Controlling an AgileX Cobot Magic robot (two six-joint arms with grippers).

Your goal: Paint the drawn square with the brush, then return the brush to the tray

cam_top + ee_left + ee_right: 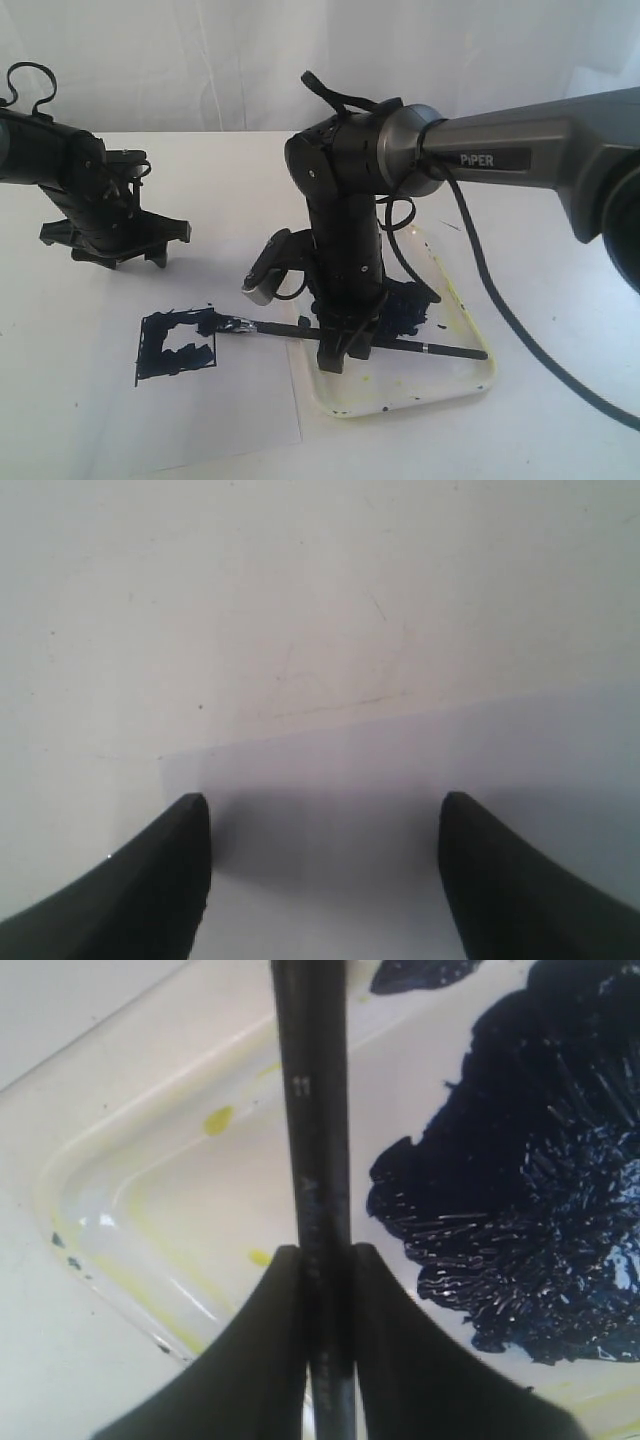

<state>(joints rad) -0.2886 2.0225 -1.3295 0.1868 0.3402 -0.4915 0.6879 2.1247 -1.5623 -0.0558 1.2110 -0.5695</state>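
The drawn square (175, 345) on the white paper is daubed blue-black around its edges, with a blank patch in the middle. The brush (272, 327) lies almost level. Its silver ferrule and bristles are at the square's upper right corner, and its handle end is over the tray (470, 385). My right gripper (340, 352) points down over the tray's near left part, shut on the brush's dark handle (312, 1110). My left gripper (115, 245) hangs open and empty at the left, behind the square. Its fingers (180, 850) stand wide apart over the paper's edge.
A big blue-black paint blob (530, 1190) fills the tray's middle, beside yellow stains on the tray floor (150, 1190). The white paper sheet (100, 420) lies left of the tray on the white table. The right arm's cable (500, 300) loops over the tray's right side.
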